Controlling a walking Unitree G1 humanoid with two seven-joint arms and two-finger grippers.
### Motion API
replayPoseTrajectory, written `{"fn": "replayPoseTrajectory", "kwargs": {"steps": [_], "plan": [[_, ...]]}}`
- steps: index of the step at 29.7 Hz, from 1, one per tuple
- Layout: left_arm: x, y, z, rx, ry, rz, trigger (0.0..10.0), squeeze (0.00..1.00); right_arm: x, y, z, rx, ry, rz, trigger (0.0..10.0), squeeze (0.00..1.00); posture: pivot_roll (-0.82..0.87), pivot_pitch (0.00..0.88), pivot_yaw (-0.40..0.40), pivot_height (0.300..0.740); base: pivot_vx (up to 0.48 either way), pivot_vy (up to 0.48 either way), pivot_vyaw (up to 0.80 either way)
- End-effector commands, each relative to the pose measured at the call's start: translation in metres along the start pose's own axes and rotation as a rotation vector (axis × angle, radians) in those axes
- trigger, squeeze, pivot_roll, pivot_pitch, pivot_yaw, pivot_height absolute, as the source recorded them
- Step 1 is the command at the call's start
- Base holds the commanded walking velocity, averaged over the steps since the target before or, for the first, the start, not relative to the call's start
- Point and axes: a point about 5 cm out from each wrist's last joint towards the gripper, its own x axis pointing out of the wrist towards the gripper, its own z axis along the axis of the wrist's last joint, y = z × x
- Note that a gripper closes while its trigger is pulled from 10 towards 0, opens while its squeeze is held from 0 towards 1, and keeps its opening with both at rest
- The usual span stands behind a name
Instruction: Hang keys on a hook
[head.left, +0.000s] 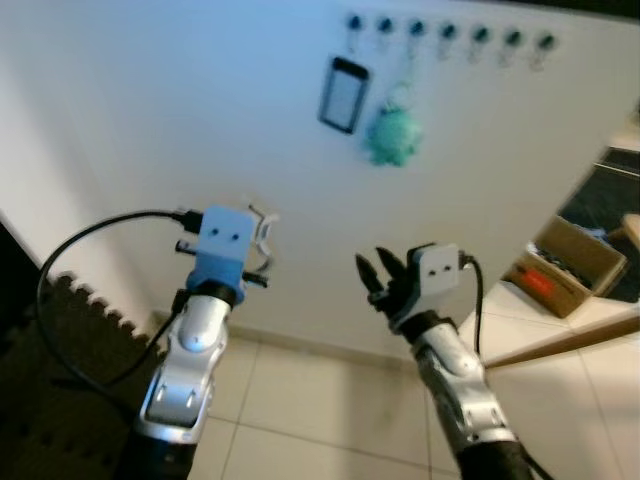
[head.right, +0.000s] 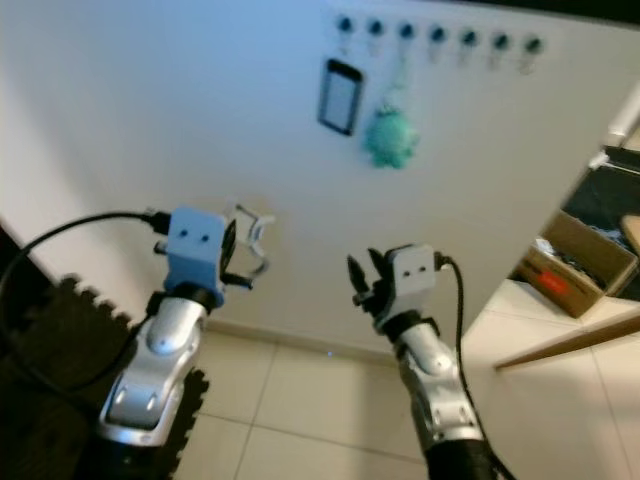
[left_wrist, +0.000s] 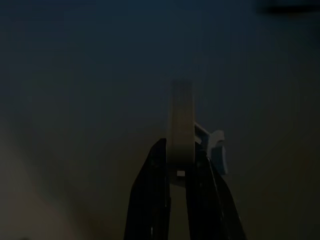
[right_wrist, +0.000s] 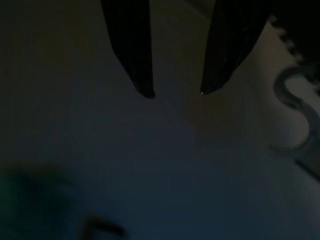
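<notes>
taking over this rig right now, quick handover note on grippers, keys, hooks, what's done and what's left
Left gripper: raised in front of the white wall, shut on a pale, silvery piece, probably the keys; too blurred to be sure.
Right gripper: raised beside it, fingers apart, holding nothing.
Hooks: row of dark hooks high on the wall, above and to the right of both grippers. A dark phone-like item and a teal plush keychain already hang there; the hooks further right look free.
Done: keys picked up and lifted.
Left: raise the left gripper to a free hook, hang the keys, release.
</notes>
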Motion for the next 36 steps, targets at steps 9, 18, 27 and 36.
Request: {"fn": "replayPoseTrajectory", "kwargs": {"steps": [9, 18, 27, 36], "plan": [[-0.0024, -0.0047, -0.0028, 0.012, 0.015, -0.025, 10.0, 0.0, -0.0058, -0.0019, -0.0084, -0.009, 0.035, -0.012, 10.0, 0.0, 0.16, 0.189, -0.052, 0.74, 0.0, 0.0, 0.35], [-0.0025, -0.0057, -0.0035, 0.014, 0.017, -0.032, 10.0, 0.0, -0.0053, -0.0012, -0.0076, 0.011, 0.027, -0.01, 10.0, 0.0, 0.16, 0.189, -0.052, 0.74, 0.0, 0.0, 0.0], [-0.003, -0.0082, -0.0025, 0.015, 0.007, -0.059, 10.0, 0.0, -0.0057, -0.0011, -0.0078, 0.012, 0.028, -0.011, 10.0, 0.0, 0.16, 0.188, -0.051, 0.74, 0.0, -0.3, 0.0], [-0.0028, -0.0083, -0.0027, 0.012, 0.007, -0.06, 10.0, 0.0, -0.0063, -0.0012, -0.0081, 0.013, 0.029, -0.011, 10.0, 0.0, 0.16, 0.188, -0.049, 0.74, 0.0, -0.428, 0.0]]}}
